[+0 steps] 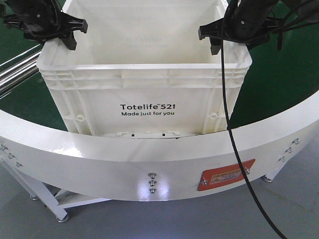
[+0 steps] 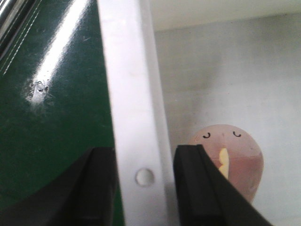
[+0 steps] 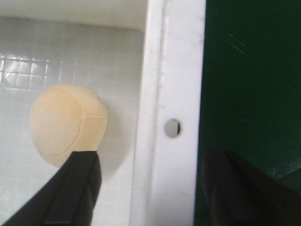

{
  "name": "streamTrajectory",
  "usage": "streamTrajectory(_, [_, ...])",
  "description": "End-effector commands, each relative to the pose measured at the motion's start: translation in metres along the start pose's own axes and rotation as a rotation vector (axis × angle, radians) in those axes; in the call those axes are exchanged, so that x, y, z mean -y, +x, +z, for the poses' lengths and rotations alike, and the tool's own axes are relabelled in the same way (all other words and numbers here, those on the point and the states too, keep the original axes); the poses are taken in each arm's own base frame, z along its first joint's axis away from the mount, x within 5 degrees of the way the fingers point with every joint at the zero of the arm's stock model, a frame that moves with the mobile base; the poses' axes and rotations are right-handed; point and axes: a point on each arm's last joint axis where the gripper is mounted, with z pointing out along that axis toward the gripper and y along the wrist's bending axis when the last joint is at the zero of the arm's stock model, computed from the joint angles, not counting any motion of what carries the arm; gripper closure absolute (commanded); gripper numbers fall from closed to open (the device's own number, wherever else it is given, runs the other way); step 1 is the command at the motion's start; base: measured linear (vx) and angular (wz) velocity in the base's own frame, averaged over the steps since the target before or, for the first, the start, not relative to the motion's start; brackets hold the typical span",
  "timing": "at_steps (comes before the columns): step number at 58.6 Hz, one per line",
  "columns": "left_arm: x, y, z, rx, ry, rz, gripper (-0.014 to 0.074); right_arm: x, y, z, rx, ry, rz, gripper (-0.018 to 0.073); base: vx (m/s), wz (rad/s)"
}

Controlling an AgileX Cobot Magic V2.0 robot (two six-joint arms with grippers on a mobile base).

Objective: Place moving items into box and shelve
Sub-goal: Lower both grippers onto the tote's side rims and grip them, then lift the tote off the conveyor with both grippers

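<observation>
While grippers straddle its rim, box [image 1: 144, 79] holds both toys [image 2: 233, 160].

The white crate [image 1: 144, 84] sat upright on the green counter. Inside lay a pinkish toy [image 2: 237, 157] with a yellow mark and a pale yellow toy [image 3: 66, 123].

A green belt [image 1: 279, 84] runs inside a curved white frame [image 1: 99, 159] bearing a red label [image 1: 226, 175].
</observation>
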Motion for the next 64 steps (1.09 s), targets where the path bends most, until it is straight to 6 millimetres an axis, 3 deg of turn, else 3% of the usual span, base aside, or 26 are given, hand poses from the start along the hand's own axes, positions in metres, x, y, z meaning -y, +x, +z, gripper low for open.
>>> streamTrajectory(1, [0.002, -0.004, -0.035, 0.098, 0.007, -0.011, 0.0272, 0.008, -0.008, -0.035, 0.119, 0.002, 0.003, 0.0167, 0.00, 0.00])
streamTrajectory(13, [0.002, -0.004, -0.041, 0.111, 0.008, -0.011, 0.0398, 0.008, -0.008, -0.035, 0.118, 0.001, 0.005, 0.0357, 0.00, 0.00])
streamTrajectory(28, [0.002, -0.002, -0.061, 0.156, 0.010, -0.007, 0.0454, 0.008, -0.006, -0.034, 0.101, 0.001, 0.006, 0.0502, 0.00, 0.00])
streamTrajectory(38, [0.002, 0.000, -0.080, 0.201, 0.012, -0.007, 0.0452, 0.010, -0.005, -0.045, 0.124, -0.002, 0.011, 0.0522, 0.00, 0.00])
streamTrajectory(64, [0.001, 0.009, -0.138, 0.345, 0.020, -0.011, 0.0452, 0.027, 0.003, -0.116, 0.295, 0.013, 0.066, 0.0517, 0.00, 0.00])
